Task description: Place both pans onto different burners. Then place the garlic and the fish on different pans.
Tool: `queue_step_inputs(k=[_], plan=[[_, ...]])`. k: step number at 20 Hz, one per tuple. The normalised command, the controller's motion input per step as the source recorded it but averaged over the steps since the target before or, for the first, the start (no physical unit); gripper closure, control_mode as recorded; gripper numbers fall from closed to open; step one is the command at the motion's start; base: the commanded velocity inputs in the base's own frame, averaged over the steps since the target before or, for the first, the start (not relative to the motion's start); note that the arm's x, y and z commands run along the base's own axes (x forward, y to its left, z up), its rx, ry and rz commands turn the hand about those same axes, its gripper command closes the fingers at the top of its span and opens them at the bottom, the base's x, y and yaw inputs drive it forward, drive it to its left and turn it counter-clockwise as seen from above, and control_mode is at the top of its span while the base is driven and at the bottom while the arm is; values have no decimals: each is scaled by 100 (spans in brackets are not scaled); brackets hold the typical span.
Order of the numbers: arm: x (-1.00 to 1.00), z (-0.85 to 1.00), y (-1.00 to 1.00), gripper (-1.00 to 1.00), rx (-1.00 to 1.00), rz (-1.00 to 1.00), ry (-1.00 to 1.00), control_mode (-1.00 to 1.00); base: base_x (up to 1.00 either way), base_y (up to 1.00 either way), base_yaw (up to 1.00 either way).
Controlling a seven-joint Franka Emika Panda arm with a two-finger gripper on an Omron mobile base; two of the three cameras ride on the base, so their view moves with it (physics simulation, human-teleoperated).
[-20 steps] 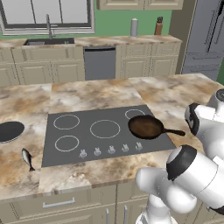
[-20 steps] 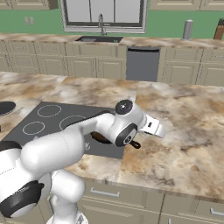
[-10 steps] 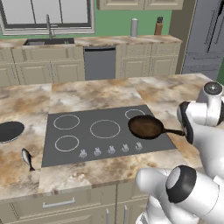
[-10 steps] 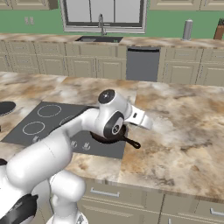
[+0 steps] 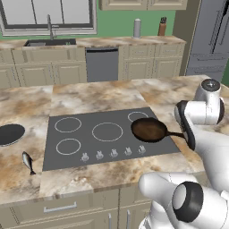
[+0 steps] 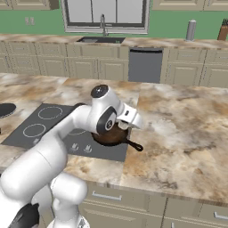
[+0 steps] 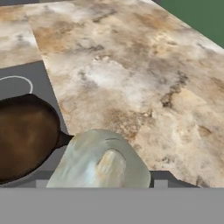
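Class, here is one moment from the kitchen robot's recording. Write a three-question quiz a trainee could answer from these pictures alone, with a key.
1. True or false: the brown pan sits on the cooktop.
2. Where does the fish lie? A: in the brown pan. B: on the counter, left of the cooktop. C: in the sink.
3. Fill in: the flat black pan rests on the ____, not on a burner.

Key: 1 true; 2 B; 3 counter.

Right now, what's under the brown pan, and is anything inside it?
The brown pan sits on the cooktop at its right side, its handle pointing right. The ring outline beneath it is covered, so centring cannot be judged. Its inside looks empty. The garlic is in the end effector.
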Motion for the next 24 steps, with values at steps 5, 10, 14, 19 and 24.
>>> queue_step_inputs(k=[5, 10, 14, 19, 24], plan=[[2, 0, 53, 100, 2, 1, 2, -100, 0, 0, 0], [1, 0, 47, 100, 2, 1, 1, -100, 0, 0, 0], [5, 0, 34, 100, 7, 3, 4, -100, 0, 0, 0], [32, 0, 29, 100, 7, 1, 9, -100, 0, 0, 0], [47, -3, 16, 100, 9, 2, 9, -100, 0, 0, 0]])
